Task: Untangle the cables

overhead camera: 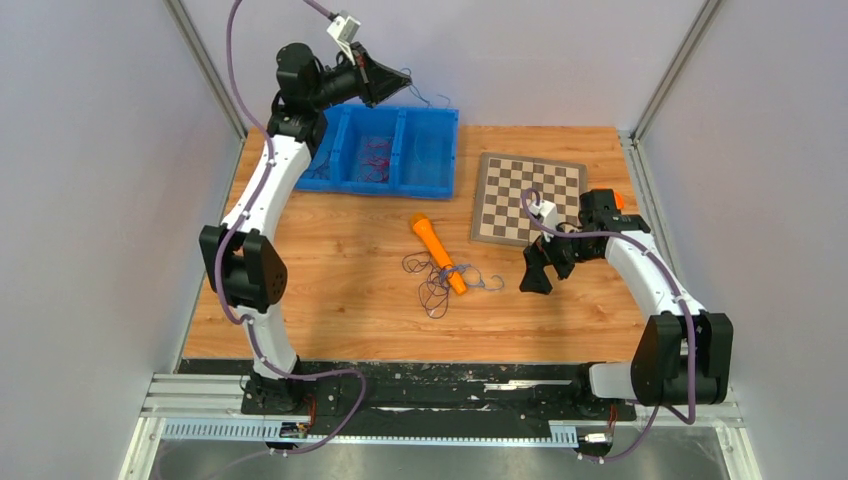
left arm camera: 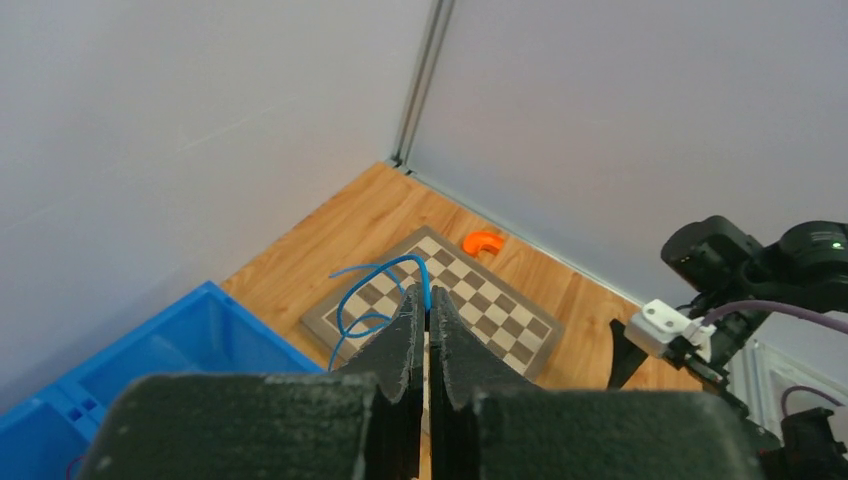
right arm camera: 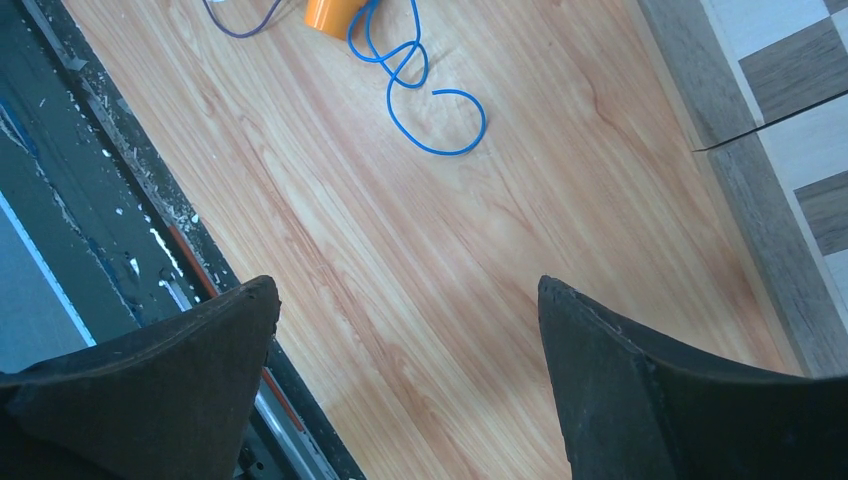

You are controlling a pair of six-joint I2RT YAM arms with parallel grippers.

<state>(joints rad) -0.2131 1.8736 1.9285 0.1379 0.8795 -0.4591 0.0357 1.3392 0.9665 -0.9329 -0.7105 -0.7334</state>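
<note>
A tangle of thin dark purple and blue cables (overhead camera: 437,280) lies mid-table, partly over an orange cylinder (overhead camera: 438,253). Its blue end loop also shows in the right wrist view (right arm camera: 430,100). My left gripper (overhead camera: 404,84) is raised above the blue bin (overhead camera: 430,186) at the back left. It is shut on a thin blue cable (left arm camera: 370,290), which loops out from between its tips (left arm camera: 427,300). Red cables (overhead camera: 376,155) lie in the bin's middle compartment. My right gripper (overhead camera: 536,274) is open and empty, just right of the tangle, above bare wood (right arm camera: 410,290).
A checkerboard (overhead camera: 528,198) lies at the back right, with a small orange piece (left arm camera: 483,242) beyond it. Grey walls with metal posts enclose the table. A black strip and rail run along the near edge (right arm camera: 90,150).
</note>
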